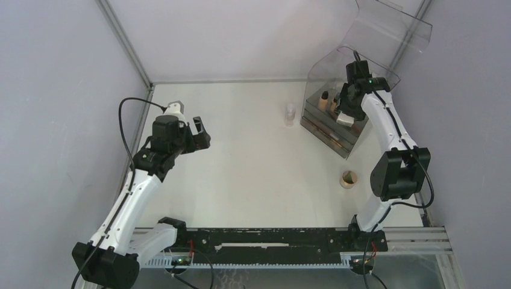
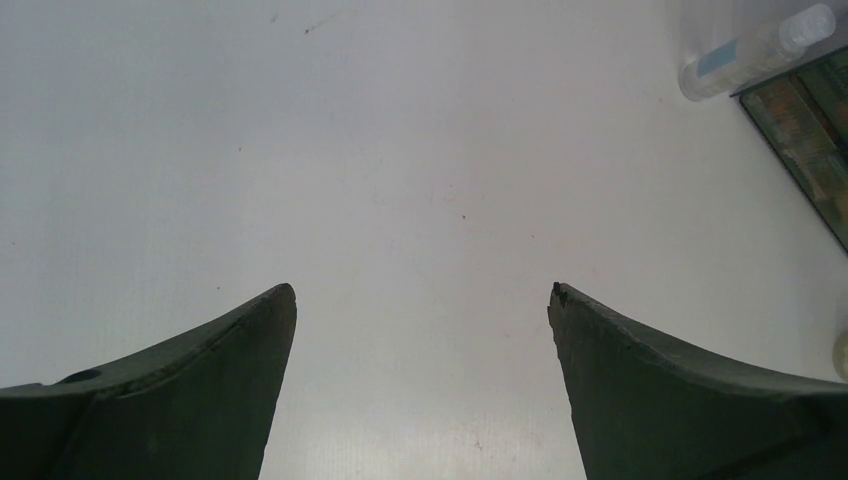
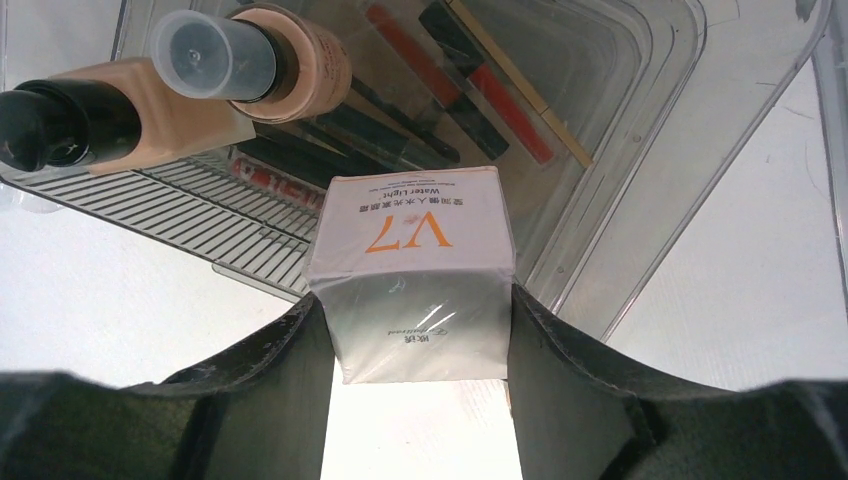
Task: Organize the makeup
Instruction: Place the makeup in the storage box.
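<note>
My right gripper [image 3: 413,322] is shut on a white box [image 3: 415,265] printed "V7", held over the front edge of the clear organizer bin [image 3: 640,180]. Inside the bin stand two tan bottles, one with a black cap [image 3: 95,120] and one with a grey cap [image 3: 265,60]. Red lip sticks [image 3: 505,105] and black pencils [image 3: 400,135] lie on its floor. From above, the right gripper [image 1: 346,114] with the box [image 1: 344,120] hangs at the bin [image 1: 328,129]. My left gripper [image 1: 199,133] is open over bare table, with nothing between its fingers [image 2: 240,370].
A small clear bottle [image 1: 290,114] stands on the table left of the bin, also visible as the bottle [image 2: 755,50] in the left wrist view. A round tan puff [image 1: 348,178] lies near the right arm. The bin's lid [image 1: 391,30] is tipped up behind it.
</note>
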`<action>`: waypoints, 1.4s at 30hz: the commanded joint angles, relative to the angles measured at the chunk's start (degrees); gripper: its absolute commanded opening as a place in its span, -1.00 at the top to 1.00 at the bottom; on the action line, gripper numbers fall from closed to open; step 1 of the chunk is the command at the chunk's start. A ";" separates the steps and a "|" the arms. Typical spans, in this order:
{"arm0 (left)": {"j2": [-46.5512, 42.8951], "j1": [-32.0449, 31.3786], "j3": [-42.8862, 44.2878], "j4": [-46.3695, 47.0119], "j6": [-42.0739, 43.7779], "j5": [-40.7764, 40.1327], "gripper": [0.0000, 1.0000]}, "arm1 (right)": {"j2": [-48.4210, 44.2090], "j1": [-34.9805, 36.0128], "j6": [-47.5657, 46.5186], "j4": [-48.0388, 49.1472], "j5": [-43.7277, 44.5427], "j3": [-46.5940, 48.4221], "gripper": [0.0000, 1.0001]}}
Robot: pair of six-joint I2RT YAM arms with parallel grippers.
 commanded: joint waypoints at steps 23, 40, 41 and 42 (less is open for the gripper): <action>-2.24 0.42 -1.93 0.95 1.60 -0.97 -1.00 | -2.63 -1.57 1.29 3.17 3.71 2.72 -0.46; -2.73 0.41 -2.15 3.58 1.38 -0.14 -1.00 | -30.41 26.48 1.23 7.66 9.93 -23.55 -0.49; -2.60 0.40 -2.30 3.80 1.23 -0.33 -1.00 | -31.67 27.68 3.70 7.15 9.89 -27.45 -0.50; -2.45 0.38 -2.42 4.22 1.16 -0.32 -1.00 | -32.89 28.53 6.30 6.55 9.85 -31.05 -0.51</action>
